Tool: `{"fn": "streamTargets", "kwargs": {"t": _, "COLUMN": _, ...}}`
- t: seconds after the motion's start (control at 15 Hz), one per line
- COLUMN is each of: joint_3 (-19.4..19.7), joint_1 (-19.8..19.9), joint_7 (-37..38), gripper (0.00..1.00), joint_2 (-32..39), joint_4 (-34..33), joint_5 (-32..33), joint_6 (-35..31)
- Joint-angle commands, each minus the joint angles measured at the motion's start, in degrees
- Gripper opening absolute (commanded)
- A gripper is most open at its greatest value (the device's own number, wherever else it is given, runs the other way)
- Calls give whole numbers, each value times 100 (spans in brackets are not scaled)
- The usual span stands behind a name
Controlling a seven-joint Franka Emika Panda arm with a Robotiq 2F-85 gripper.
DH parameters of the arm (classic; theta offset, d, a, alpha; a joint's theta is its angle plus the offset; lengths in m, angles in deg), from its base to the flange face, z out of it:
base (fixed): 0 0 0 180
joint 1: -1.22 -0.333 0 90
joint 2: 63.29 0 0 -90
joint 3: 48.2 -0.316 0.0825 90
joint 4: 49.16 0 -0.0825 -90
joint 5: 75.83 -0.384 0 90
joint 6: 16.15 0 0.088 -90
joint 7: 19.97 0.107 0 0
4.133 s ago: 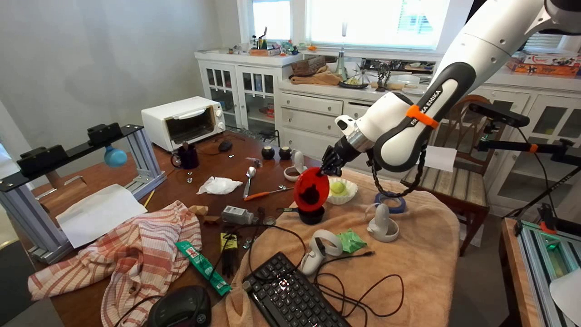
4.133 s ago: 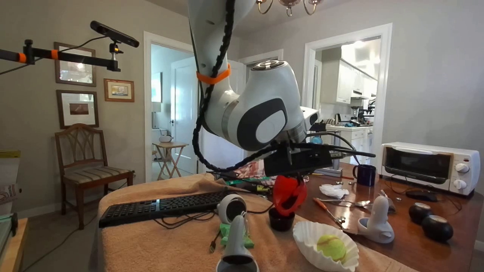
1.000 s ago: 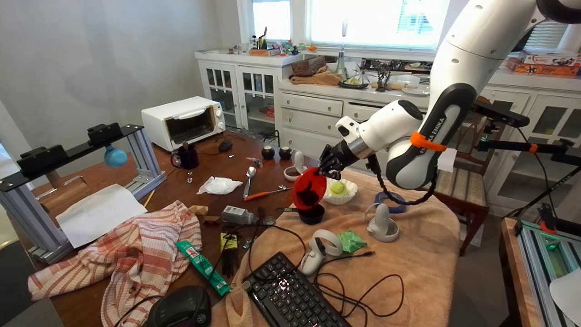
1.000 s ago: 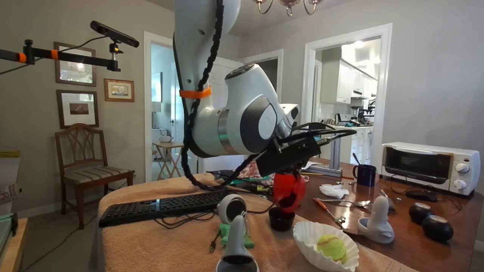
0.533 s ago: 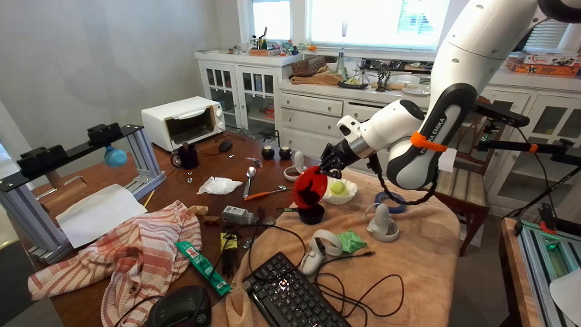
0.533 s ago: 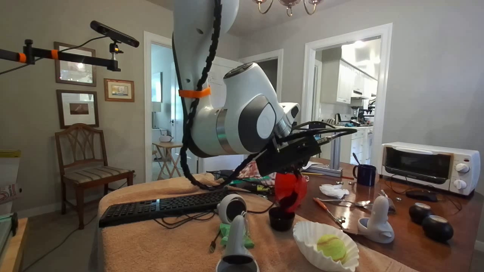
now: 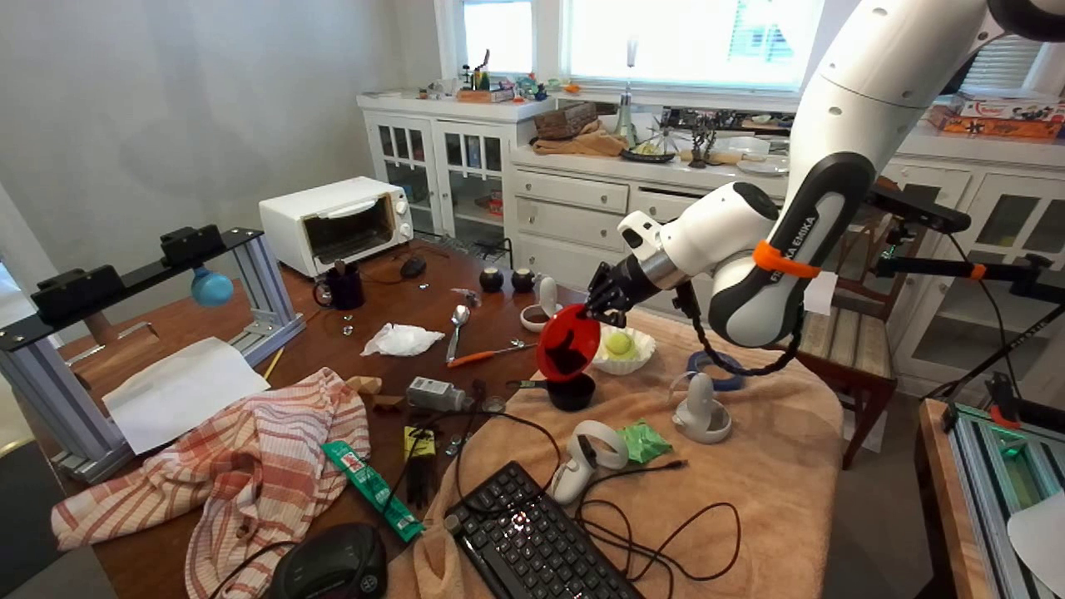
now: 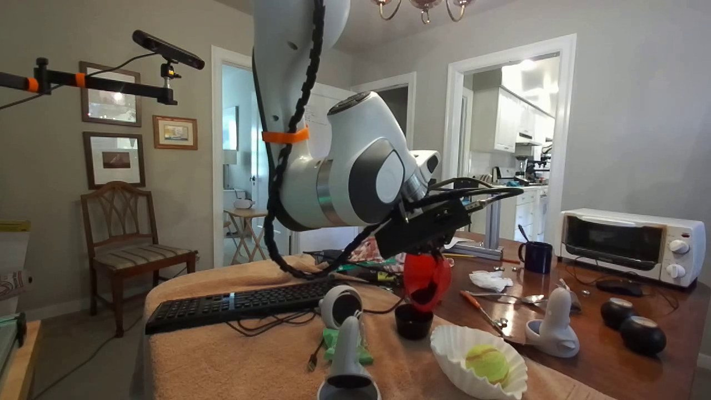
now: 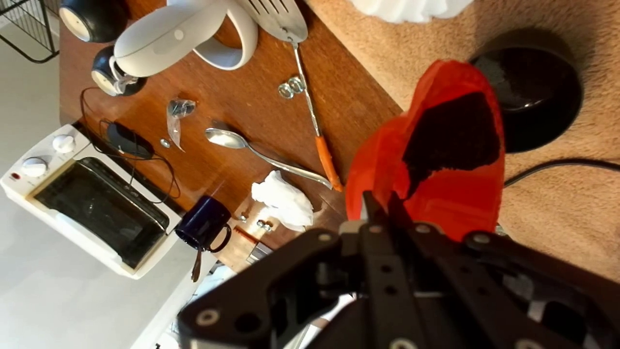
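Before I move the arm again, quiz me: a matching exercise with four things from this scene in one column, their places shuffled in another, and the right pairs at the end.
Things:
1. red bowl
2. tennis ball
3. dark blue mug
4. small black container

Places:
A. near the toaster oven
B. standing on the tan towel
C. tilted, gripped by the claw
D. inside the white fluted bowl

Right pairs: 1-C, 2-D, 3-A, 4-B.

Daylight from blown-out window (image 7: pixel 699 37), glare on wooden table (image 8: pixel 519 314), end effector (image 9: pixel 384 202) dark, slightly blurred
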Motion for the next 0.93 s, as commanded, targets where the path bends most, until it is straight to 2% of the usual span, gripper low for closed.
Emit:
{"fn": "streamTargets", "kwargs": {"t": 0.0, "joint_3": 79, "joint_1": -110, "joint_7": 49, "gripper": 1, "joint_2": -96, "joint_4": 155, "joint_5": -59, "joint_6": -36}}
{"fn": "streamTargets", "kwargs": {"t": 0.07, "joint_3": 180, "joint_1": -221, "joint_7": -2, "gripper": 1, "joint_2": -74, "joint_4": 147, "joint_5": -244, "joint_6": -124}}
{"fn": "streamTargets", "kwargs": {"t": 0.13, "joint_3": 73, "joint_1": -103, "joint_7": 67, "gripper": 1, "joint_2": -111, "joint_4": 162, "joint_5": -63, "joint_6": -13}}
{"fn": "streamTargets", "kwargs": {"t": 0.4, "joint_3": 34, "joint_1": -67, "joint_7": 120, "gripper": 1, "joint_2": -110, "joint_4": 168, "joint_5": -46, "joint_6": -18}}
{"fn": "streamTargets", "kwargs": {"t": 0.53, "joint_3": 111, "joint_1": -155, "joint_7": 69, "gripper": 1, "joint_2": -91, "joint_4": 164, "joint_5": -157, "joint_6": -69}}
{"fn": "streamTargets", "kwargs": {"t": 0.73, "joint_3": 44, "joint_1": -84, "joint_7": 104, "gripper": 1, "joint_2": -115, "joint_4": 181, "joint_5": -28, "joint_6": -5}}
{"fn": "streamTargets", "kwargs": {"t": 0.8, "joint_3": 137, "joint_1": -188, "joint_7": 47, "gripper": 1, "joint_2": -88, "joint_4": 171, "joint_5": -189, "joint_6": -87}}
{"fn": "streamTargets", "kwargs": {"t": 0.87, "joint_3": -19, "joint_1": -35, "joint_7": 142, "gripper": 1, "joint_2": -132, "joint_4": 204, "joint_5": 61, "joint_6": 28}}
